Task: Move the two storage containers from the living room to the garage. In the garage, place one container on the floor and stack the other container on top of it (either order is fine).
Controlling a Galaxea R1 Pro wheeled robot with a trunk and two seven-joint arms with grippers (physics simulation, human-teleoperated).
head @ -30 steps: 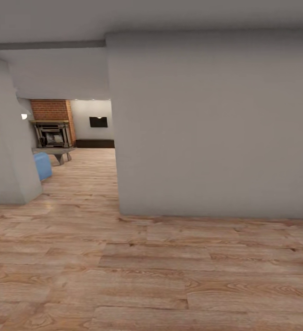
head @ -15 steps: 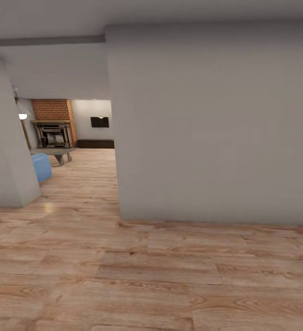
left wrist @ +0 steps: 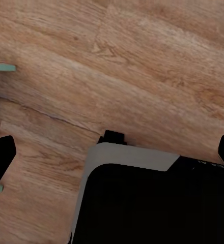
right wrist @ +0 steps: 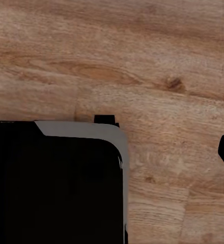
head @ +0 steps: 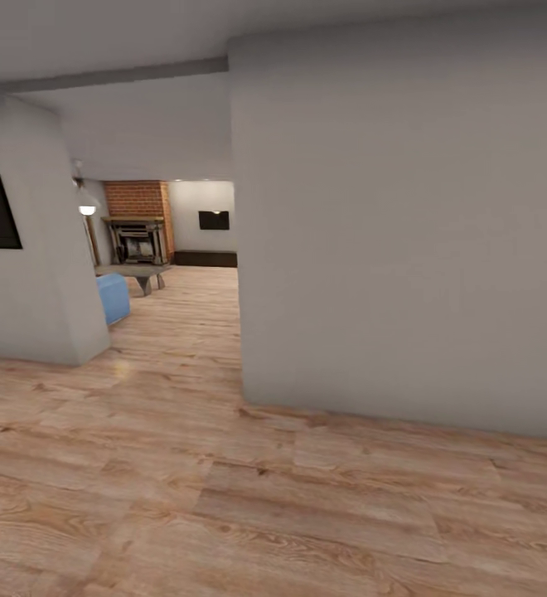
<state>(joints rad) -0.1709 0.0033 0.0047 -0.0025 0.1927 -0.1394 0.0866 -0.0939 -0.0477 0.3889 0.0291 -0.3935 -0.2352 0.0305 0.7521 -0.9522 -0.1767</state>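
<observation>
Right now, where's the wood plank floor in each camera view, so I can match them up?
Head view: wood plank floor across the lower half, running toward the fireplace.
Left wrist view: the floor lies behind the robot's black base.
Right wrist view: likewise, behind the base.
Shared landmark: that base, both wrist views.

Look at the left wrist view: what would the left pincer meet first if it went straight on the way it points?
Most likely the wood floor: it lies ahead of the left pincer, between the finger tips at the picture's edges. Nothing else seems to lie between, though depth is hard to judge.
</observation>
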